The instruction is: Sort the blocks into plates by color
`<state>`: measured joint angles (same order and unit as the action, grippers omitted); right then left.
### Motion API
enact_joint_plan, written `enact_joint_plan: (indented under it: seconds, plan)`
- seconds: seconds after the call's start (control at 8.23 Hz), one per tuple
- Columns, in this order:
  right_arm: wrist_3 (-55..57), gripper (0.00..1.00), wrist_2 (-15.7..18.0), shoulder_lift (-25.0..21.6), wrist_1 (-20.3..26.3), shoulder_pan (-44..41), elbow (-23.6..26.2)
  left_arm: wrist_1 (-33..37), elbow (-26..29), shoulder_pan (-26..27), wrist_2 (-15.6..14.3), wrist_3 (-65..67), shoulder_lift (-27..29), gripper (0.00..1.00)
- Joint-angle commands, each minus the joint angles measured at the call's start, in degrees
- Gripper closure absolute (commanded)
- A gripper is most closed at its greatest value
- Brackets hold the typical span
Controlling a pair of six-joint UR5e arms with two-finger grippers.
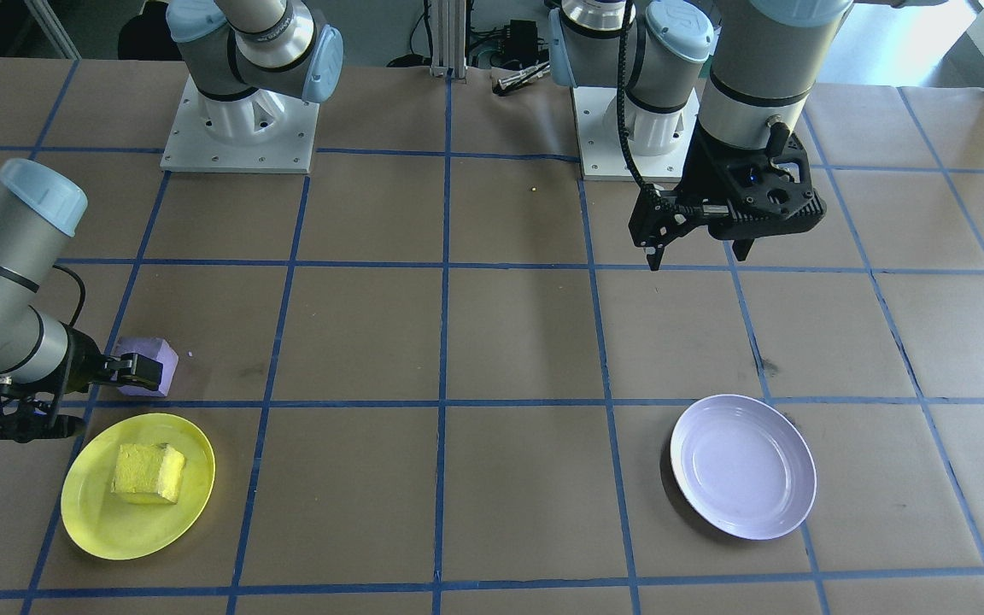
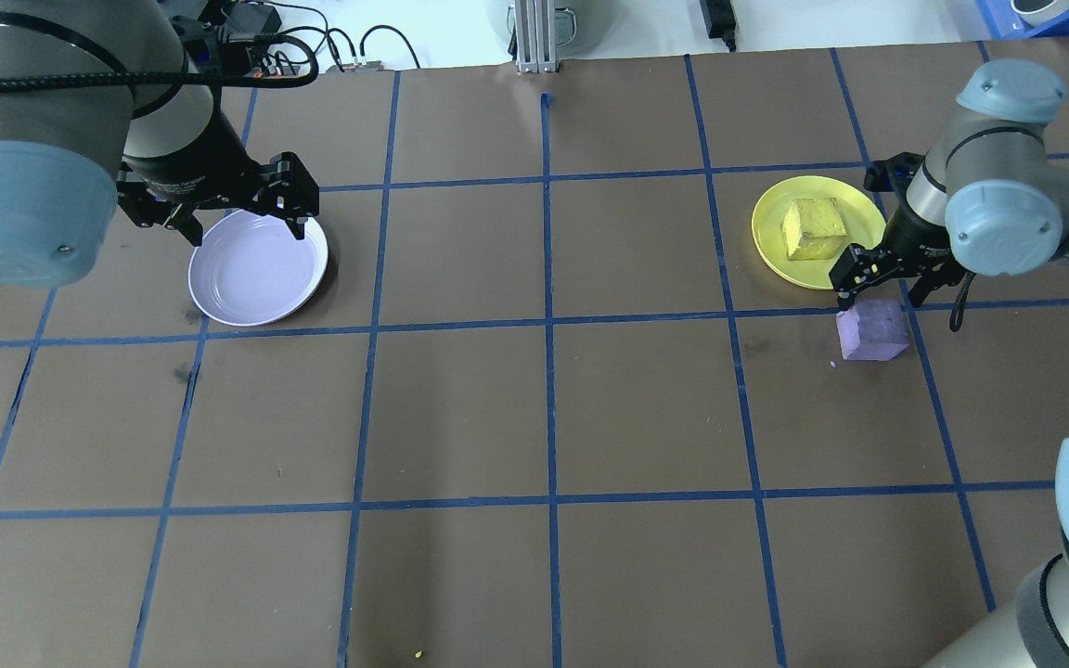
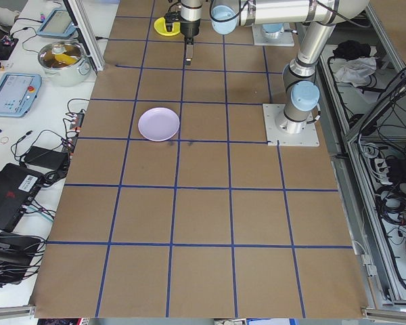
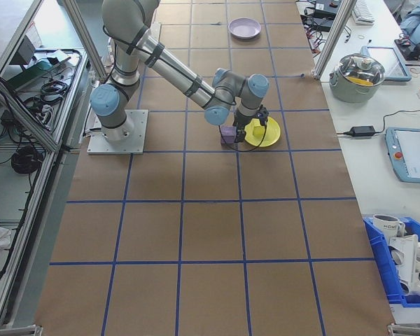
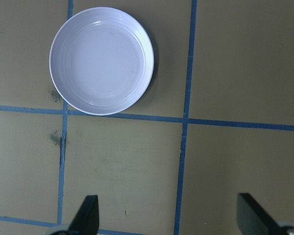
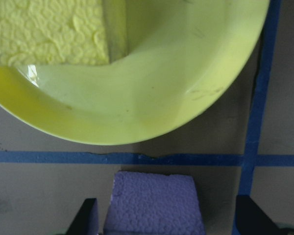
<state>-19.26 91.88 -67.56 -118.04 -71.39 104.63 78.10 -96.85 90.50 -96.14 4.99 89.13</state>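
- We see the pale purple foam cube (image 6: pixel 154 203) between the right gripper (image 6: pixel 169 223)'s spread fingers (not visibly pinched), beside the yellow plastic plate (image 6: pixel 152 98).
- Our left gripper (image 5: pixel 169 215) hangs spread, holding nothing.

Table (image 2: pixel 544 417): brown paper top, blue tape grid. On it: yellow plate (image 2: pixel 780 249) far right side of the overhead view, purple block (image 2: pixel 871 330) on the paper just beside it, not touching the rim. Lavender plate (image 2: pixel 256 278) far left side, well apart. Both arm base plates (image 1: pixel 240 137) bolted at the robot edge. A few dark smudges near lavender plate.
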Motion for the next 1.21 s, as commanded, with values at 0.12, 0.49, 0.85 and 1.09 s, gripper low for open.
enact_joint_plan:
  seconds: [0.12,0.49,0.85,1.09]
  plan:
    - [-2.36,0.25,0.75,-1.42,-4.3,0.02,4.96,-0.05,-0.09,0.03,-0.01,0.02,-0.01,0.0]
    - [-0.09,0.89,0.05,-4.59,-1.33,-2.25,5.14,-0.14,-0.09,0.03,-0.01,0.02,-0.01,0.0]
    - [22.85,0.86,-0.3,-5.66,1.06,-17.66,4.36,-0.14,-0.09,-0.06,-0.01,0.02,-0.01,0.0]
    - [36.78,0.83,-0.21,-5.12,0.54,-30.67,2.87,-0.14,-0.01,-0.06,0.25,0.28,-0.01,0.0]
